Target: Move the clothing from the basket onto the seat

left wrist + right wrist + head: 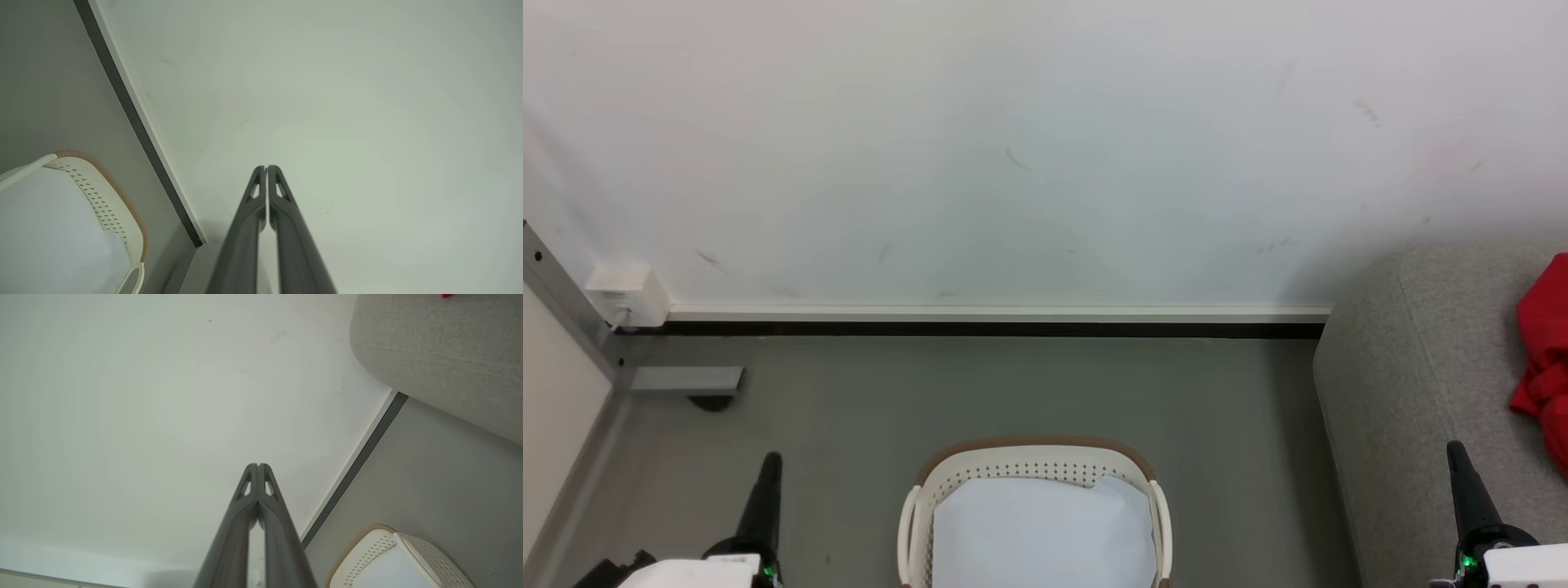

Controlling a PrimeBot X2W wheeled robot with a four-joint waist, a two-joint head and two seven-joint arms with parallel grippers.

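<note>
Red clothing (1543, 359) lies in a crumpled heap on the grey seat (1405, 392) at the far right of the head view, cut off by the frame edge. The basket (1037, 447) stands on the floor (1013, 392) just left of the seat. The part of it in view holds a plain white sheet (1045, 531) and no red fabric; its near end is out of frame.

The left end effector (770, 465) hangs low on the basket's left, fingers pressed together and gripping nothing. The right end effector (1455, 451) is also closed and empty, and sits in front of the seat's edge. The clothing lies beyond it and to its right, near but not touching. Both wrist views look along shut fingers towards the wall (1045, 147).

The transfer looks all but finished, so the step in hand is likely a check. To do it well, the robot should tilt its view down over the basket's hidden near end before calling it done. If a garment remains, the fingers should part, pinch red fabric only, leave the sheet alone, and lift clear of the rim.
</note>
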